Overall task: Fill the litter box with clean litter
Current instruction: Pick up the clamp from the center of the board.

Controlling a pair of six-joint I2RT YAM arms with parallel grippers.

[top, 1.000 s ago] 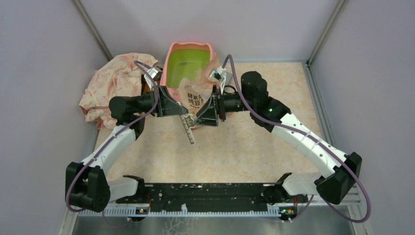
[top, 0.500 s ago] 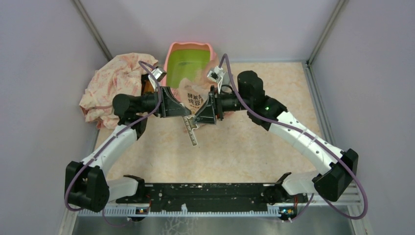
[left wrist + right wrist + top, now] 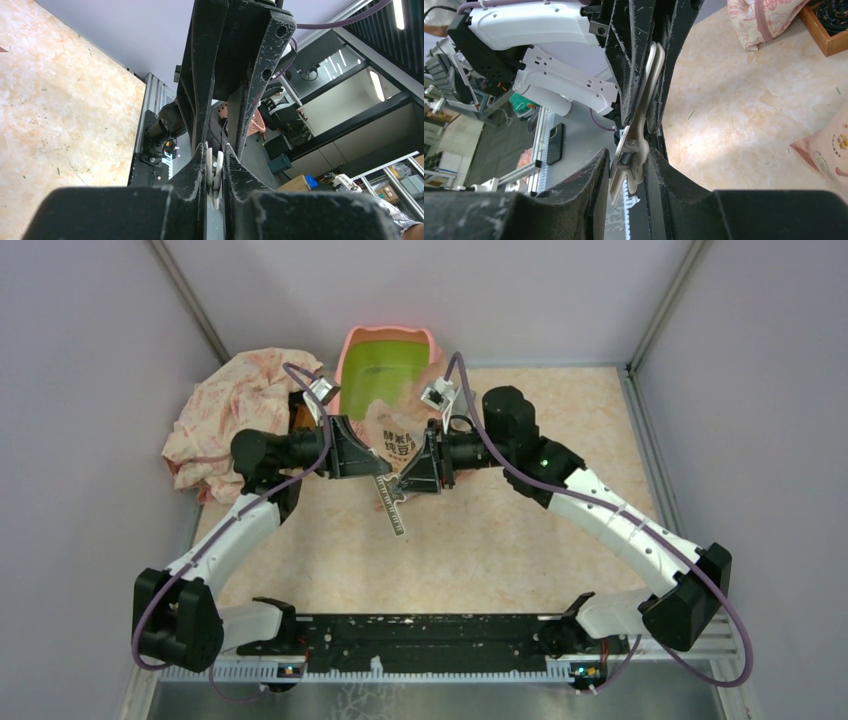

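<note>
The litter box [image 3: 347, 368], pink rim and lime-green inside, stands at the back of the table. The peach-pink bag of clean litter [image 3: 393, 436] leans up against its near side; no granules show. A long pale bag clip [image 3: 394, 510] is held in the air between my two grippers. My left gripper [image 3: 378, 472] [image 3: 216, 147] is shut on the clip [image 3: 214, 172] from the left. My right gripper [image 3: 402, 480] [image 3: 628, 152] faces it from the right, its fingers pressed on the clip's sprung handles [image 3: 634, 150]. A corner of the bag [image 3: 830, 150] shows at the right edge of the right wrist view.
A crumpled pink patterned cloth bag [image 3: 235, 415] [image 3: 764, 17] lies at the back left beside a small wooden box [image 3: 830, 27]. Grey walls close in the table on three sides. The arms' base rail [image 3: 430, 640] runs along the near edge.
My right gripper's jaws have narrowed onto the clip's handles. The right wrist has shifted slightly to the left, the left wrist slightly to the right with the clip. The left gripper's hold is unchanged.
</note>
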